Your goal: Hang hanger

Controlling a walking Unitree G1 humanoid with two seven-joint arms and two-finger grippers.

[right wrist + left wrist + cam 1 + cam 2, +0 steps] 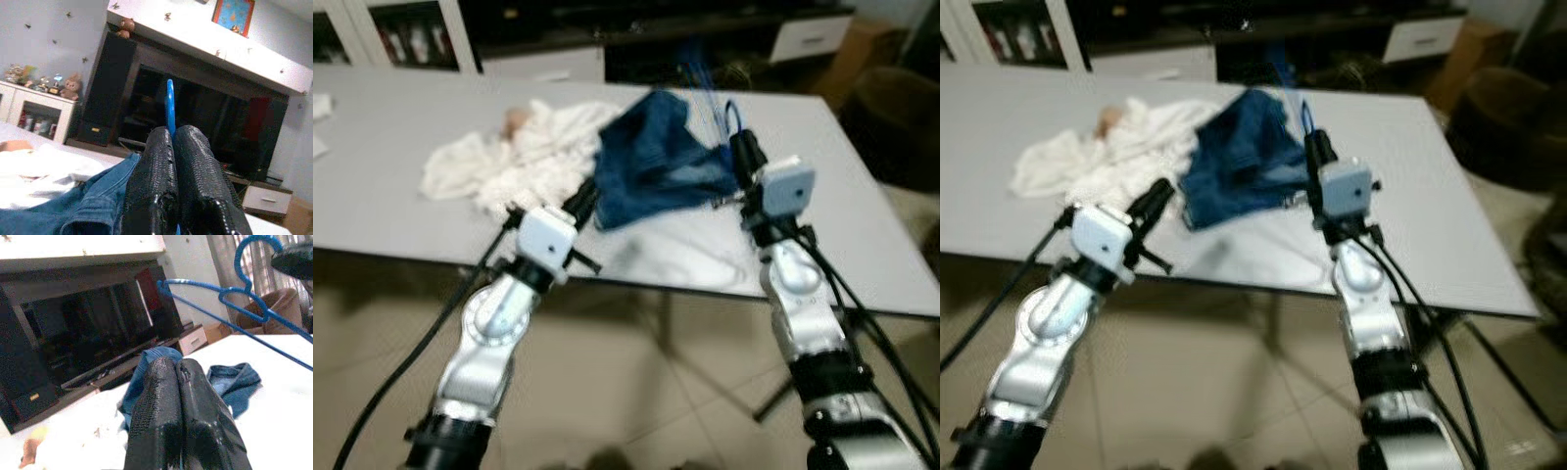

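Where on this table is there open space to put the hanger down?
Bare table lies right of the jeans out to the far edge, and along the near edge below the white cloth. The middle is crowded with both garments.

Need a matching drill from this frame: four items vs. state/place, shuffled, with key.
Column 1:
1. blue hanger
2. jeans
3. white cloth
4. left gripper

Column 2:
A. shut on nothing, near the table's front edge
B. crumpled on the table, on the robot's left side
C. clamped in the right gripper, raised above the table
D. heaped dark blue at mid-table

Pairs: 1-C, 2-D, 3-B, 4-A
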